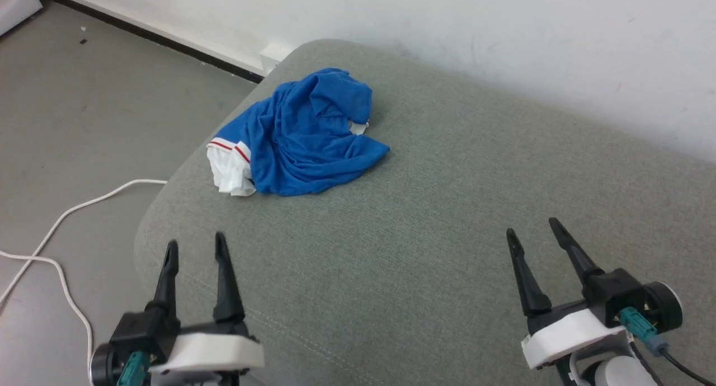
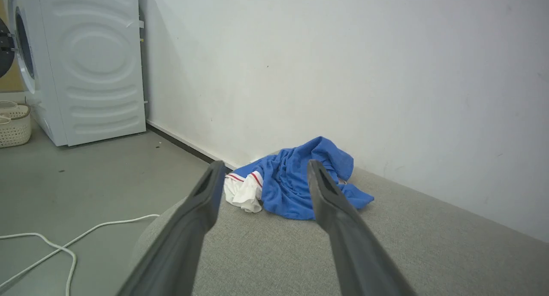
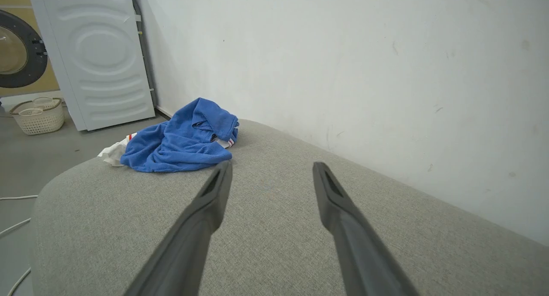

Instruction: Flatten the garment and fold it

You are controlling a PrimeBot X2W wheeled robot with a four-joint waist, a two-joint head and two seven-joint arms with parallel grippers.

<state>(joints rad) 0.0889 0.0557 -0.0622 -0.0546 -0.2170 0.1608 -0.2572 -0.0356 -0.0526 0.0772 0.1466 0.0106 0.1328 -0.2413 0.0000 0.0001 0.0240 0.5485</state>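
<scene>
The garment (image 1: 305, 137), a bright blue T-shirt with a white sleeve and red stripe trim, lies crumpled in a heap near the far left corner of the grey cushioned surface (image 1: 425, 218). It also appears ahead in the left wrist view as the garment (image 2: 296, 184) and to the upper left as the garment (image 3: 180, 141). My left gripper (image 1: 196, 243) hovers open over the near left edge, well short of the heap. My right gripper (image 1: 532, 226) is open at the near right, far from the cloth. Both hold nothing.
A white cable (image 1: 61, 224) snakes over the grey floor to the left. A white washing machine (image 2: 85, 64) and a cream basket (image 3: 37, 115) stand by the wall further left. The white wall (image 1: 503, 45) runs right behind the cushion.
</scene>
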